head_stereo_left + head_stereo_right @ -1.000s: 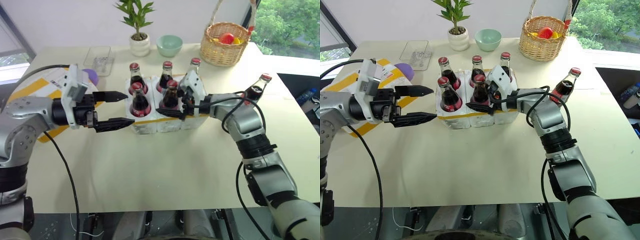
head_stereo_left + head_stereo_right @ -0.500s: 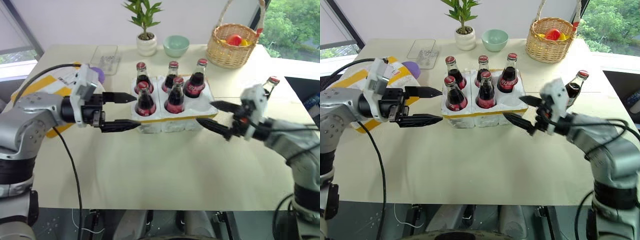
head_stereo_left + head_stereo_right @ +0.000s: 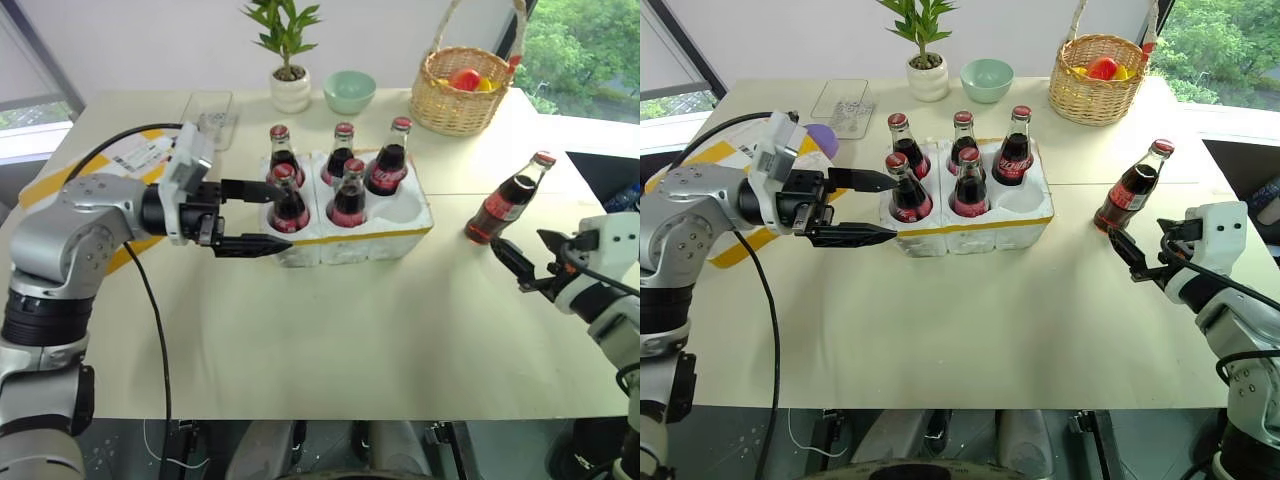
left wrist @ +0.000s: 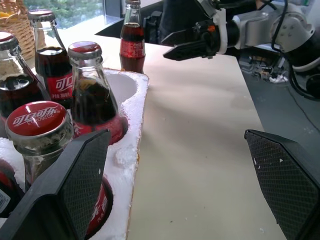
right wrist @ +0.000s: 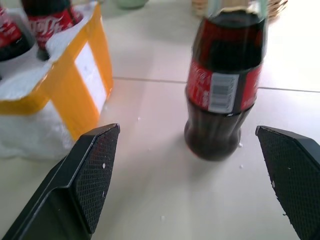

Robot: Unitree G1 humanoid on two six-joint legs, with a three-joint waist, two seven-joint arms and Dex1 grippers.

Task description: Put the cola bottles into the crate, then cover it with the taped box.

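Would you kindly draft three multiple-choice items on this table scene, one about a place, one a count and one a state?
1. Where does the loose cola bottle stand?
A. In the basket
B. On the table to the right of the crate
C. On the taped box

2. How many bottles sit in the crate?
A. Five
B. Three
C. Six

3. How is the right gripper?
A. Shut on a bottle
B. Shut and empty
C. Open, holding nothing

Answers:
1 B, it stands upright apart from the crate.
2 A, the front right well is empty.
3 C, its fingers are spread before the bottle.
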